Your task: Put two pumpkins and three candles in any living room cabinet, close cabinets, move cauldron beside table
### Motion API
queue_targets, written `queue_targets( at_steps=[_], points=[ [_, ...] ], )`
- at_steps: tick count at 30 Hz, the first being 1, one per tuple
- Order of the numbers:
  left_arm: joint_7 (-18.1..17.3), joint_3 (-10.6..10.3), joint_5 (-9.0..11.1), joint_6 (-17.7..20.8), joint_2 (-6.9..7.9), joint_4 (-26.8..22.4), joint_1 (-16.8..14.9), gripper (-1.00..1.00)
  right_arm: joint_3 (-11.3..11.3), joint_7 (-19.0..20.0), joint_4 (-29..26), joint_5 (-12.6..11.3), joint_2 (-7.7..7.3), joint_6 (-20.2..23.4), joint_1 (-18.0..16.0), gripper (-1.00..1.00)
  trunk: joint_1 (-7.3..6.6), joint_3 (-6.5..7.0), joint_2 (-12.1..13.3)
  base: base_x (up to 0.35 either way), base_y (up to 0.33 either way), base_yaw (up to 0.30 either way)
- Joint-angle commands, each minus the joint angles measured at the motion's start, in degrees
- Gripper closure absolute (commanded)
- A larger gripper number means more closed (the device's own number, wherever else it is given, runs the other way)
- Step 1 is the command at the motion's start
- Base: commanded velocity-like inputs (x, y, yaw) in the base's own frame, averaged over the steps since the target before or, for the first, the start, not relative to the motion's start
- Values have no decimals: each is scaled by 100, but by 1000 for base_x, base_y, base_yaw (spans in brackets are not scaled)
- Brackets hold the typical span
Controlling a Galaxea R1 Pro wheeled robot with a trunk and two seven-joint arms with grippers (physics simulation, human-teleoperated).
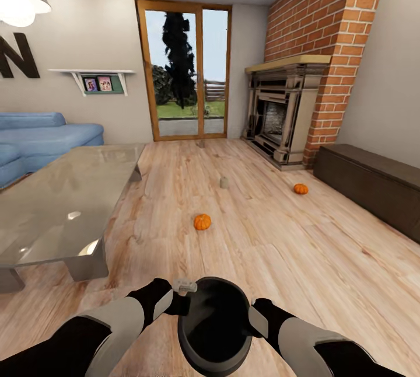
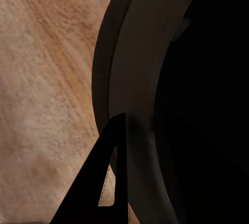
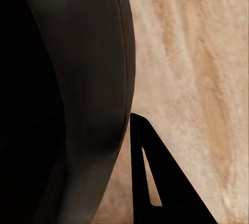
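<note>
Living room, light wood plank floor, brick chimney column at back right with grey stone fireplace at its foot, glass patio door in back wall. Blue sofa far left, glass-topped coffee table in front of it. Wall shelf with two small pictures above sofa. Long low dark brown cabinet along right wall, all fronts shut. Nearer pumpkin on open floor mid-room, well apart from table and cabinet. Second pumpkin farther right, near cabinet's end, not touching. One candle upright on floor between the pumpkins and farther back; another candle small, near the patio door, hard to make out. Dark cauldron held low in front of the trunk between both arms, mouth up, interior black. Left gripper pressed at cauldron's left rim, right gripper at its right rim. Left wrist view: one dark finger lying along the cauldron rim, floor behind; jaw gap cannot be told. Right wrist view: one dark finger beside the cauldron wall, touching or just beside; spread likewise cannot be told.
</note>
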Motion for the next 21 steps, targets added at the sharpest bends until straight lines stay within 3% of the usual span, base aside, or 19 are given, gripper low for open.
queue_targets(
  at_steps=[1,21],
  points=[
    [41,-186,-113,17,0,11,-1,100,-193,-24,-86,104,1,-79,-7,100,-2,-5,-3,0,0,287],
    [41,-185,-118,17,0,16,-1,100,-197,-24,-83,104,1,-79,-7,100,-2,-5,-3,0,0,287]
  ],
)
